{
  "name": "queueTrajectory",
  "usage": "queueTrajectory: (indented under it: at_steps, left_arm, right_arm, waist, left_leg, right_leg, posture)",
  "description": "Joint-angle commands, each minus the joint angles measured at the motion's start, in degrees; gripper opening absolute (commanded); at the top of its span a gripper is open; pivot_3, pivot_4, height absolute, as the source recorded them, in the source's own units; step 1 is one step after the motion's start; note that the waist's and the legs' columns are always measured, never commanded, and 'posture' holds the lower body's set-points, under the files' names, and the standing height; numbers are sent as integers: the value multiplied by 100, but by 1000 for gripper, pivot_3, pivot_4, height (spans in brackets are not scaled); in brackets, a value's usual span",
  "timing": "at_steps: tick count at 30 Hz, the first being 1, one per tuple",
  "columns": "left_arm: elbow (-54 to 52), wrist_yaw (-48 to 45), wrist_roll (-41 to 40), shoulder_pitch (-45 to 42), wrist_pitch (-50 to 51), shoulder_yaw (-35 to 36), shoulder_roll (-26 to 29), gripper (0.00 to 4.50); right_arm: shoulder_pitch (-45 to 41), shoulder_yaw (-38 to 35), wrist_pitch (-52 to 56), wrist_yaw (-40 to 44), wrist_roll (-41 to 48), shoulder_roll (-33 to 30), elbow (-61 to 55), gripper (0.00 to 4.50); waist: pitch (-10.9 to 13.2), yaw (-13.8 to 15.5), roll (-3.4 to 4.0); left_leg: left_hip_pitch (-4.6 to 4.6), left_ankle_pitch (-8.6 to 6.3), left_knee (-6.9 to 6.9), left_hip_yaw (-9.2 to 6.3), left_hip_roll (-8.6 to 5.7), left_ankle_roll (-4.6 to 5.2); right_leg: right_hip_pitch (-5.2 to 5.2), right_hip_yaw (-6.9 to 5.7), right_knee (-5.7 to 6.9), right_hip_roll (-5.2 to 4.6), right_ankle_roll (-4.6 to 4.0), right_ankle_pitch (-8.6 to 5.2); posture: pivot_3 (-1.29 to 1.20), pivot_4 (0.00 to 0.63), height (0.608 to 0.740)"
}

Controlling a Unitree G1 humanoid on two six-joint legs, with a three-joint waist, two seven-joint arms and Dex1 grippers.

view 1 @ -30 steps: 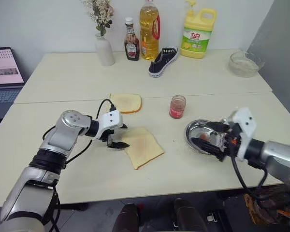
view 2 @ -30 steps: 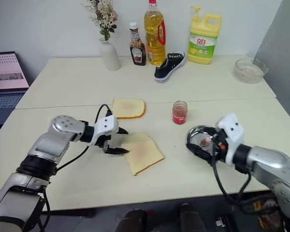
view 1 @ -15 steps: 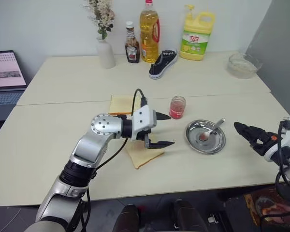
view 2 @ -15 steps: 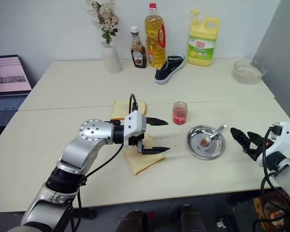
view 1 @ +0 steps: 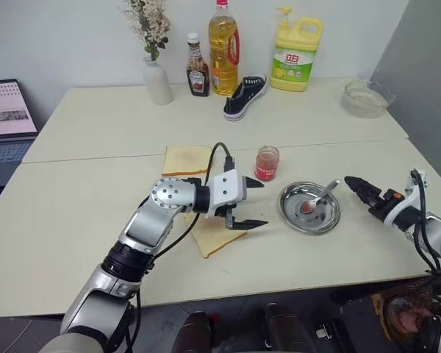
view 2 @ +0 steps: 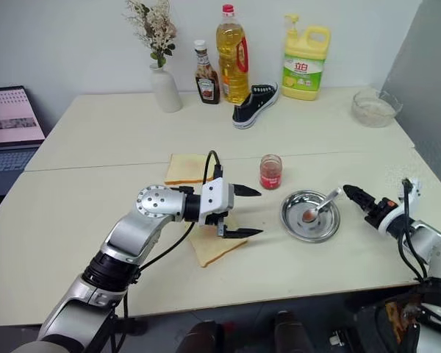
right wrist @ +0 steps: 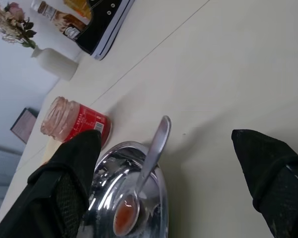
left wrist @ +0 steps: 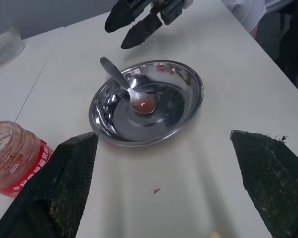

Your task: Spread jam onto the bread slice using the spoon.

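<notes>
Silver left arm (view 1: 156,220), white wrist, black cable, black-fingered end effector (view 1: 251,202).

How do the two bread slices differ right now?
The near bread slice lies turned cornerwise under the open left gripper, which covers part of it; the far slice lies square to the table edge, more of it showing past the arm. The near slice sits closer to the steel dish; the far one is nearer the jam jar. Both lie flat on the table.
</notes>
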Motion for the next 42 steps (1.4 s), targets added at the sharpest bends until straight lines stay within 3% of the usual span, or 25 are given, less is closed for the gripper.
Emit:
queueTrajectory:
  at_steps: [1,9,19,23,33,42]
  left_arm:
    - [-435,97,-226,21,229,220,43,4458]
    - [-697,254,-271,147,402,266,169,4458]
    - [-780,371,-274,149,464,256,235,4458]
    - [-696,374,-257,84,414,234,226,4500]
    - [-622,403,-223,27,316,217,200,4500]
    - [-633,432,-307,12,379,274,210,4500]
  right_arm:
    - [-324,254,-200,472,-229,-72,381,4500]
    - [-911,618,-705,937,-843,-69,1393,4500]
    - [-1127,639,-722,1324,-1085,-7,1768,4500]
    - [-1190,651,-800,1392,-1170,28,1934,3607]
    - [-1370,642,-881,1509,-1304,110,2202,81]
    - [-1288,487,-657,1500,-1127,63,1682,33]
  waist:
    - [0,5,0]
    - [0,8,0]
    - [0,5,0]
    - [0,4,0]
    - [0,-5,0]
    - [0,4,0]
  left_leg:
    - [-2,0,0,-2,0,0]
    - [-2,0,1,-1,-1,0]
    - [-1,0,0,-1,-1,0]
    - [-1,0,0,-1,-1,0]
    - [-1,0,1,0,-1,0]
    - [-1,0,0,-2,-1,0]
  right_leg:
    - [0,-2,-1,0,0,0]
    - [0,-1,-2,-2,0,0]
    - [0,-2,-2,-2,0,0]
    - [0,-2,-2,-2,0,1]
    - [0,-1,-2,-2,0,1]
    - [1,-3,-3,-3,1,1]
  posture:
    - [0,150,740]
    - [0,150,740]
    - [0,150,740]
    - [0,150,740]
    - [0,150,740]
    - [0,150,740]
